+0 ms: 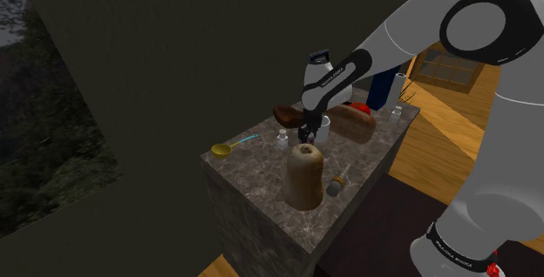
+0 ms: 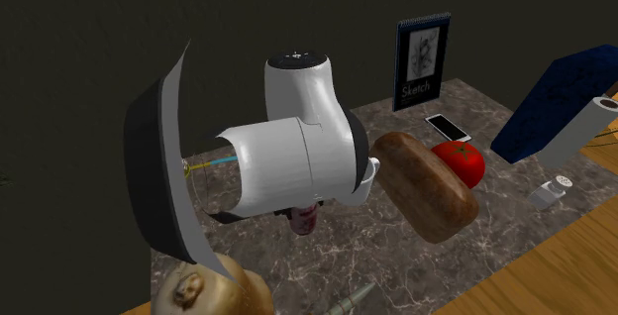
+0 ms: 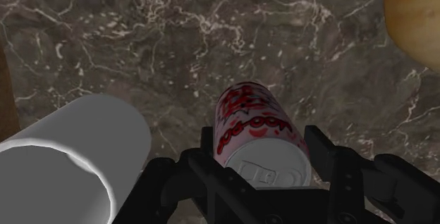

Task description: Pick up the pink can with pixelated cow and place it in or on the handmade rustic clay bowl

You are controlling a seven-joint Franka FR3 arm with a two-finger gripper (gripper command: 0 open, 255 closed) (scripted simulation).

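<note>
Gripper: You are watching your black gripper (image 3: 262, 160) pinching the can, with one finger pressing on each side of it. In the shoulder view the gripper (image 1: 305, 134) is pointing down over the middle of the counter (image 1: 253, 188).
Can: The pink-and-white can (image 3: 259, 127) with red markings is sitting upright between the fingers, its silver top facing the wrist camera. In the second exterior view it (image 2: 302, 221) is showing just under the white arm (image 2: 287, 159). You cannot tell whether its base is touching the marble.
Cup: A plain white cup (image 3: 70, 163) is standing just beside the can and the gripper, apart from the fingers.
Bowl: The dark brown bowl (image 1: 283, 114) is sitting behind the gripper in the shoulder view, just to the left of the loaf.
Loaf: A brown loaf (image 2: 426, 184) is lying near the cup, with a red tomato (image 2: 461, 162) resting against its far side.
Squash: A tan butternut squash is standing nearer the shoulder camera than the gripper.
Spoon: A yellow spoon (image 1: 228, 147) with a light blue handle is lying towards the shoulder view's left edge of the counter.
Back of counter: You are seeing a sketch book (image 2: 421, 60) leaning upright against the wall, a phone (image 2: 448, 125) lying in front of it, and a blue box (image 2: 555, 95) with a white roll (image 2: 584, 125) leaning beside it.
</note>
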